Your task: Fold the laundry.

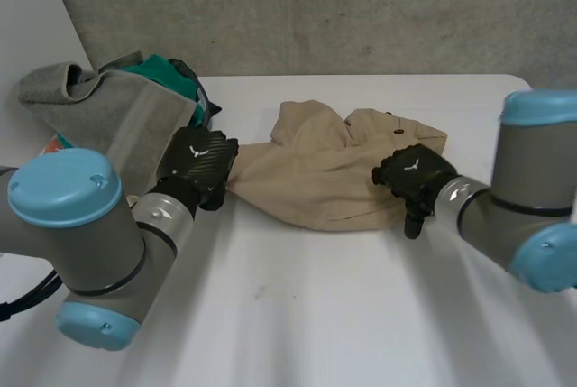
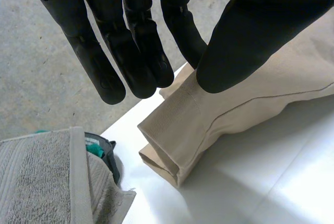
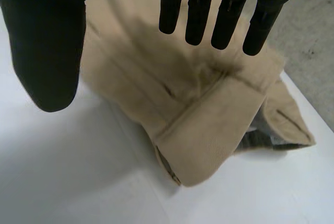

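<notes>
No words, numbers or brand names legible anywhere. Only one kind of sign: a small white emblem [image 1: 197, 150], winged in shape, on the back of the left hand [image 1: 207, 170], and a matching one on the back of the right hand [image 1: 424, 184]. Too small to tell any finer detail of either mark.

Tan garment [image 1: 315, 179], grey towel [image 1: 108, 112], green cloth [image 1: 164, 76], white table [image 1: 315, 315]
</notes>
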Controlling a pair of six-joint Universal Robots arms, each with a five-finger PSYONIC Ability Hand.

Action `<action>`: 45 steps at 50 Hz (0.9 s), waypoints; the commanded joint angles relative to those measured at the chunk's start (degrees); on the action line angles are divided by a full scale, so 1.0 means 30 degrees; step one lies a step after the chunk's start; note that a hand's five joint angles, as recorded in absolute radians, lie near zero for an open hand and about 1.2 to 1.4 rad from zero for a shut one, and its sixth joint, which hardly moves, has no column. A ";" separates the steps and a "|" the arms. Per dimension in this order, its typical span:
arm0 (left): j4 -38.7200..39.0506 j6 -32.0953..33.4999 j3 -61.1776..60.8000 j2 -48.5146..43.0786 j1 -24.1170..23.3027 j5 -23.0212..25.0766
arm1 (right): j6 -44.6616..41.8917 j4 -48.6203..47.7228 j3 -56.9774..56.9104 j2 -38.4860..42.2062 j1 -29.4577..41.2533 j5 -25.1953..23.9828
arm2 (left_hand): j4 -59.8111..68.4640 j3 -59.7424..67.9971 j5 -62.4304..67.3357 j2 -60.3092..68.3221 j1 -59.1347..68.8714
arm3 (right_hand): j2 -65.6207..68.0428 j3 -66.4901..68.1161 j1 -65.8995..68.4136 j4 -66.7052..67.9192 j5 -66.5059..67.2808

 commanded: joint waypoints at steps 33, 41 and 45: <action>-1.0444 0.2463 0.1363 0.3061 0.0147 -0.0506 | 0.0760 0.8762 -0.0629 -0.5686 -0.1657 -0.1732 | 0.3753 0.3904 0.4015 0.3799 0.4876 | 1.8810 1.8859 1.8843 1.9071 1.9271; -0.5732 0.2174 0.5811 -0.1309 0.1024 -0.0422 | 0.2280 0.3963 -0.2940 -0.2345 -0.0984 -0.1469 | 0.3753 0.3904 0.4015 0.3799 0.4876 | 1.8810 1.8859 1.8843 1.9071 1.9271; -0.2013 0.0769 0.9034 -0.1252 0.1552 -0.0186 | 0.3774 -0.0398 -0.5693 -0.2020 -0.0603 -0.0504 | 0.3753 0.3904 0.4015 0.3799 0.4876 | 1.8810 1.8859 1.8843 1.9071 1.9271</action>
